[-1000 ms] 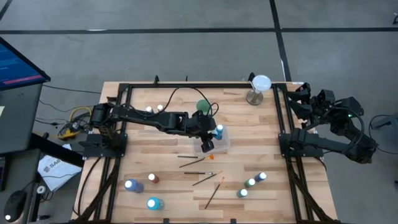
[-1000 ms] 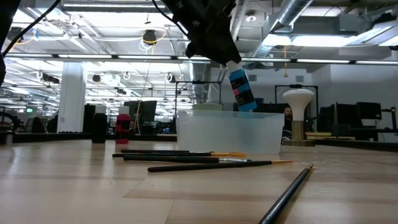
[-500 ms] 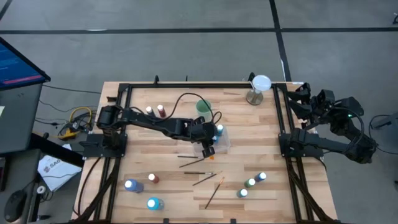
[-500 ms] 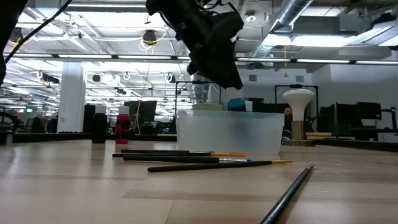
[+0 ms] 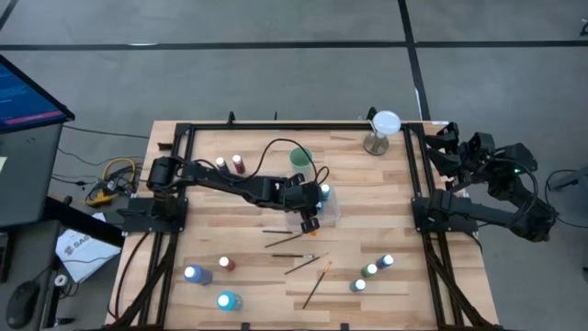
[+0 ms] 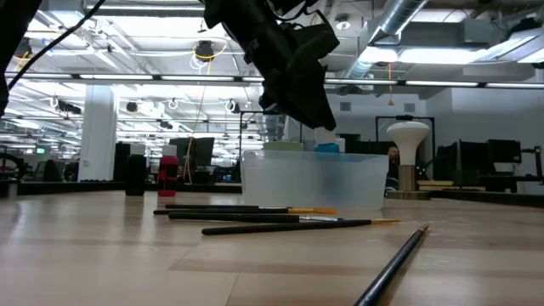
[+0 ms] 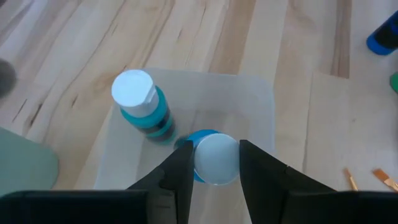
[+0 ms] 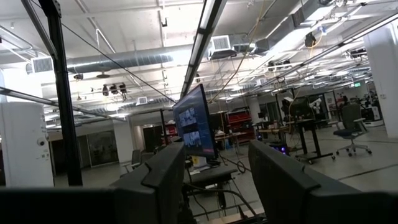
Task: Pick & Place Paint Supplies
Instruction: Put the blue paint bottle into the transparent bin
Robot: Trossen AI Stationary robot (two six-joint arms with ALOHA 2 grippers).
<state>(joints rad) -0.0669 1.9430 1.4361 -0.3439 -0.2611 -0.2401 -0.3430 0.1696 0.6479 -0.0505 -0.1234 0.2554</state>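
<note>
Blue paint bottle [image 7: 216,157]: it stands inside the clear tray [image 7: 261,112], beside another blue bottle [image 7: 142,106], so the supplies collect in one place.
Left gripper [image 7: 214,163]: its fingers sit at both sides of the white cap; I cannot tell if they pinch.
Right gripper [image 8: 214,171]: fingers spread, parked off the table's right edge.
Paintbrushes [image 5: 294,235]: they lie on the table [image 5: 211,239] near the tray, not yet placed.

Tray [image 7: 261,106] crowded (two bottles [image 7: 140,102] inside)

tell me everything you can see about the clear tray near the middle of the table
The clear tray is a small frosted, see-through plastic box with rounded corners, open on top, sitting flat on the wooden table. Two blue paint bottles stand inside: one free, one between the left gripper fingers. Paintbrushes lie just before it.
</note>
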